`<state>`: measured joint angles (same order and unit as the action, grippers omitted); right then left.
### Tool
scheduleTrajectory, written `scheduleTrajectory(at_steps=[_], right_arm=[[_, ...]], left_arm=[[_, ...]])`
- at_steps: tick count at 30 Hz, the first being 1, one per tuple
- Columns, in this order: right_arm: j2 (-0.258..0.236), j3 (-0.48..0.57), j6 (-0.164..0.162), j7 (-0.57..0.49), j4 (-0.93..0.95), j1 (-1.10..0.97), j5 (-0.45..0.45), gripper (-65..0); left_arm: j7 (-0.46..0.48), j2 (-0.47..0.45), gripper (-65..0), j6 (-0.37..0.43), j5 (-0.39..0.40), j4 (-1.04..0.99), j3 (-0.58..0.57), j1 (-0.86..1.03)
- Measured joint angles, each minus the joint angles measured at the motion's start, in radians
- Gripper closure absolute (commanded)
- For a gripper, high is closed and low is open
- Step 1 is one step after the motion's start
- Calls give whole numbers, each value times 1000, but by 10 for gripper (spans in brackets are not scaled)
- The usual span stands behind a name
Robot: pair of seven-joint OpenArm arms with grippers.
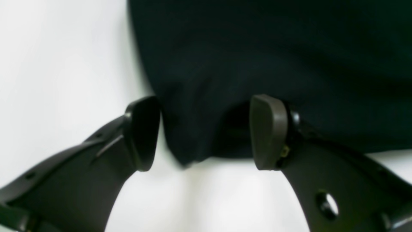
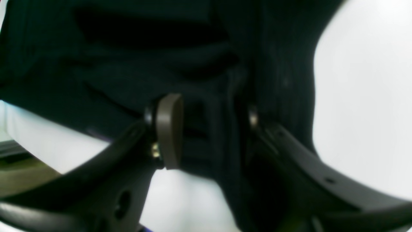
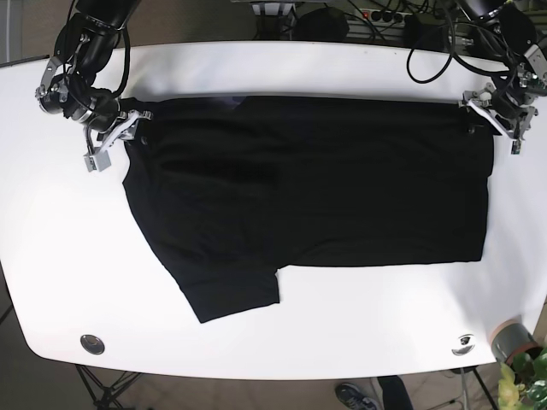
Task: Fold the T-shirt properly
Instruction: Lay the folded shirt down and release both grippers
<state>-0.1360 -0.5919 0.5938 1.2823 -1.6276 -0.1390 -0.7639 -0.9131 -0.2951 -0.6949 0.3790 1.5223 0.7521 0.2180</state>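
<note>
A black T-shirt [image 3: 308, 188] lies spread flat on the white table [image 3: 282, 68], one sleeve pointing toward the front edge. My left gripper [image 3: 494, 120] is at the shirt's far right corner. In the left wrist view it [image 1: 205, 133] is open, with a corner of the shirt [image 1: 257, 48] between its pads. My right gripper [image 3: 115, 137] is at the shirt's far left corner. In its own view it [image 2: 212, 129] stands open around bunched shirt cloth [image 2: 128, 64]; a fold drapes over and hides one finger.
Cables [image 3: 385, 17] run behind the table's back edge. A small potted plant [image 3: 513, 346] stands off the front right corner. Two round fittings [image 3: 91, 343] [image 3: 464, 343] sit near the table's front edge.
</note>
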Motion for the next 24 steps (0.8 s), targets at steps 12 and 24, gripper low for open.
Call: scheduleTrajectory(at_steps=[12,24], right_arm=[[-72,-2,10,-79,18,-163,-27,-233],[-100,-3,10,-104,7,-189,27,-233]], left_arm=[[18,-68,-396,-2,-19,-98,-4,-3],[138,-82,-396,-3,-112,-149,-80,-6]])
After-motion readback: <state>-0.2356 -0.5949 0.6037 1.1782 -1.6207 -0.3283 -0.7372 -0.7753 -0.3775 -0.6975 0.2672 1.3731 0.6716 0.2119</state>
